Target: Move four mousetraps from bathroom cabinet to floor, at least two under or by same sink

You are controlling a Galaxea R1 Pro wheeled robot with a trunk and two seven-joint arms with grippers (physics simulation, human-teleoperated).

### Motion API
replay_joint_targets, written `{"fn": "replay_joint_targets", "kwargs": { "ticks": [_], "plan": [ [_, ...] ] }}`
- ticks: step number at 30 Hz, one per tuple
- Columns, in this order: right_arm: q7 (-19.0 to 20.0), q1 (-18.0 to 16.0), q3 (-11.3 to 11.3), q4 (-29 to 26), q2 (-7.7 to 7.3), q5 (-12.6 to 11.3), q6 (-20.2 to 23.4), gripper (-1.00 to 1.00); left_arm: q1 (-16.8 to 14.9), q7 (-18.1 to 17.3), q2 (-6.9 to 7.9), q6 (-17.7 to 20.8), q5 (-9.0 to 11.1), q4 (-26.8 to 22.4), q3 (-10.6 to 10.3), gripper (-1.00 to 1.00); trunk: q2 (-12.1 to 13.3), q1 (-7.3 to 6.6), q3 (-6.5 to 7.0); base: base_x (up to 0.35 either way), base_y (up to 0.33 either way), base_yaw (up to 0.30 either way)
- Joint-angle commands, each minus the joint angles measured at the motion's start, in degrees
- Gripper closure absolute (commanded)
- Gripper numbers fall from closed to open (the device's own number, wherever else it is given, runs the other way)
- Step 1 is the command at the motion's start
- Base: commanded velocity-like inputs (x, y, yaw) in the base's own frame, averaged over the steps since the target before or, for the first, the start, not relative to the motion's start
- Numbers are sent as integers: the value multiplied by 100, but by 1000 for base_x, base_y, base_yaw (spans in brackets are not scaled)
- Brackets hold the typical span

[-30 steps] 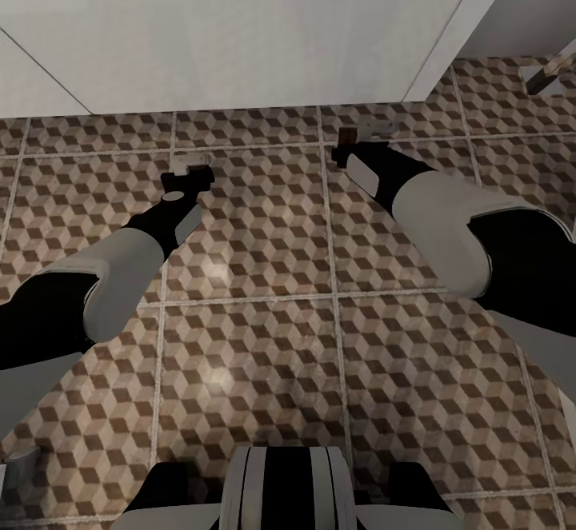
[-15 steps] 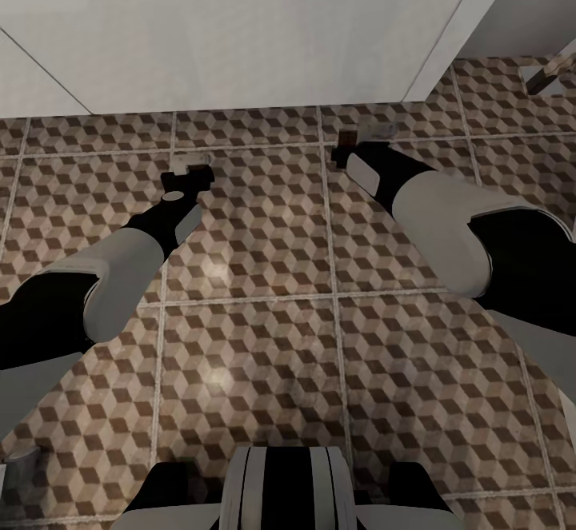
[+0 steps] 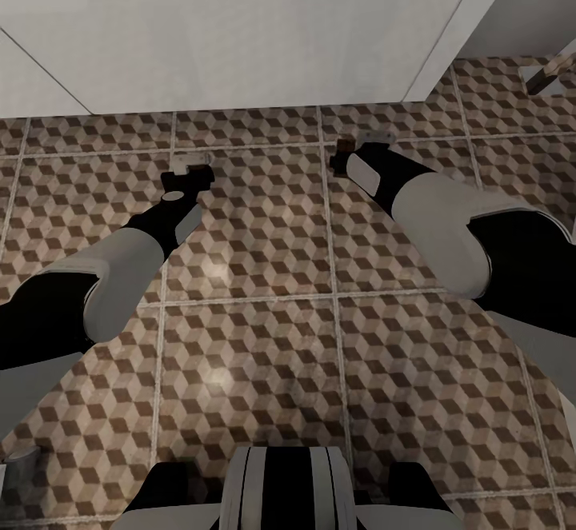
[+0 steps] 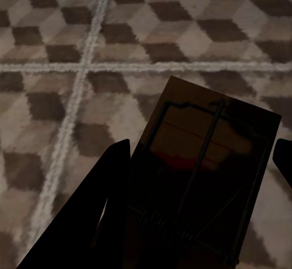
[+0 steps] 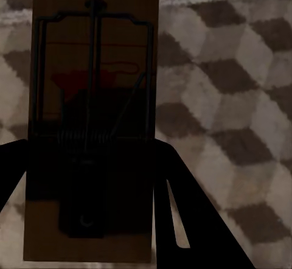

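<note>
Two traps in hand: I see one mousetrap per end effector, both low over the bathroom floor (image 3: 264, 226).
Left trap look: left mousetrap (image 4: 201, 178) is a dark brown flat board with thin wire bars, a coil spring and a red patch.
Left end effector (image 3: 190, 169): clenched on that board, a dark finger at either edge in the left wrist view.
Right trap look: right mousetrap (image 5: 91, 117) is the same brown board, wire frame, spring and red mark.
Right end effector (image 3: 364, 145): grasping its board between dark fingers.
Head view: only a brown sliver shows at the right fingertips; a white unit (image 3: 240, 26) stands just beyond.
Wrist views: wire detail is plain, with pale grout lines crossing the cube-pattern tiles below.
</note>
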Motion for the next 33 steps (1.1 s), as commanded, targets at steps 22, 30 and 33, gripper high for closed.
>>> {"fn": "replay_joint_targets", "kwargs": {
  "ticks": [22, 30, 33],
  "plan": [
    [-28, 1, 60, -27, 1, -53, 17, 100, -4, 50, -55, -251, -36, -69, -73, 100, -1, -1, -3, 0, 0, 0],
    [-28, -3, 70, -41, 1, -37, -4, 100, -4, 52, -56, -298, -49, -122, -82, 100, -1, -1, -3, 0, 0, 0],
    [-28, -5, 73, -48, 1, -36, -6, 100, -4, 52, -57, -301, -51, -127, -83, 100, -1, -1, -3, 0, 0, 0]
  ]
}}
